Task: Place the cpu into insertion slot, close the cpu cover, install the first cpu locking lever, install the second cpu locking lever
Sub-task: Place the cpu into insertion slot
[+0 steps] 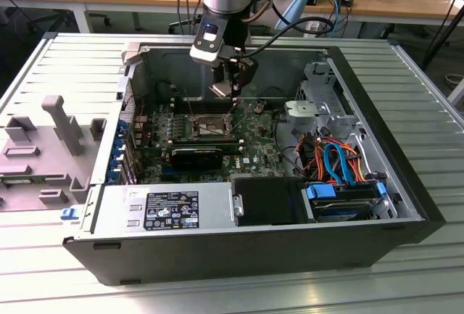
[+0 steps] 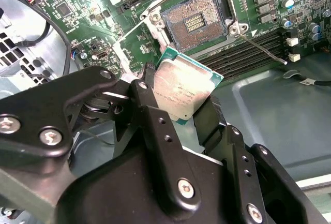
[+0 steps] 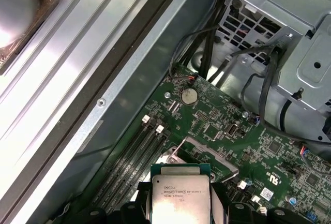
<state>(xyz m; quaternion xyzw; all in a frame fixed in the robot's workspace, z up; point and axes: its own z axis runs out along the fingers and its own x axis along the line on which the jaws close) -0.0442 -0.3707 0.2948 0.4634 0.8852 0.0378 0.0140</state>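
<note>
None of the 4 steps looks done yet. Closest in the second wrist view, the gripper (image 2: 178, 97) is closed tight on the cpu (image 2: 183, 84), pinching 2 edges and holding it tilted in the air. Just past it the insertion slot (image 2: 194, 25) lies open and bare, so I think all 4 are left to do.

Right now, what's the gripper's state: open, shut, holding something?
Gripper: shut on the cpu, near the uncovered insertion slot.
</note>
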